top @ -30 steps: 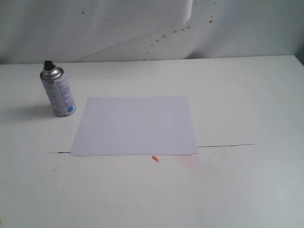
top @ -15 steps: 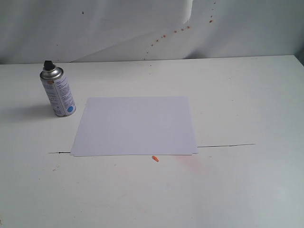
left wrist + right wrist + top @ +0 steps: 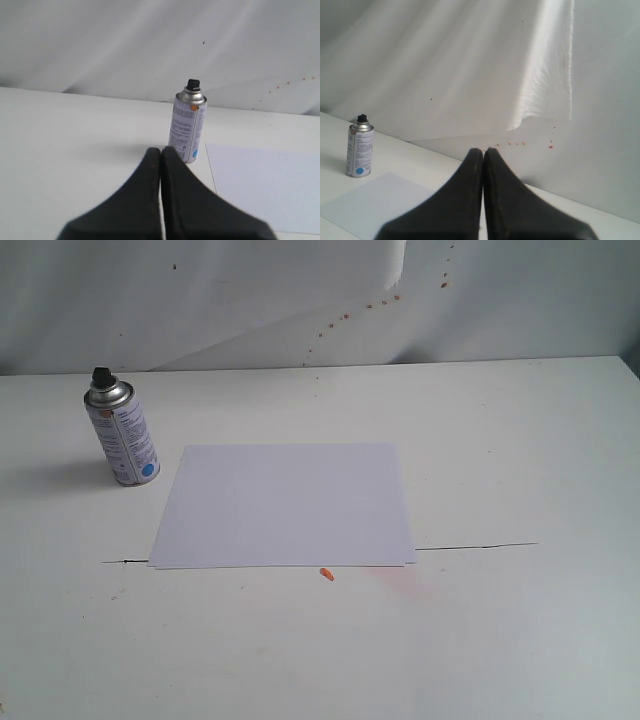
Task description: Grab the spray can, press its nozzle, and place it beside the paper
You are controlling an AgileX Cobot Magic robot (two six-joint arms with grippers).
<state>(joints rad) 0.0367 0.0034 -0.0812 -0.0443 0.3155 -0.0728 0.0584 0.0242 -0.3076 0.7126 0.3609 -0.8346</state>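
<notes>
Here the spray can (image 3: 122, 435) stands upright near the bench's (image 3: 500, 640) far left corner, black nozzle (image 3: 101, 375) on top, close beside the paper (image 3: 285, 505) without touching it. The left gripper (image 3: 160, 150) and right gripper (image 3: 483, 150) each have their fingers (image 3: 140, 200) pressed together, holding nothing.

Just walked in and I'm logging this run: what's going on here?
Nothing is being handled yet. The spray can stands upright on the table, just off the far left corner of the paper, black nozzle on top. The left gripper and right gripper are both shut and empty, well short of the can.
</notes>
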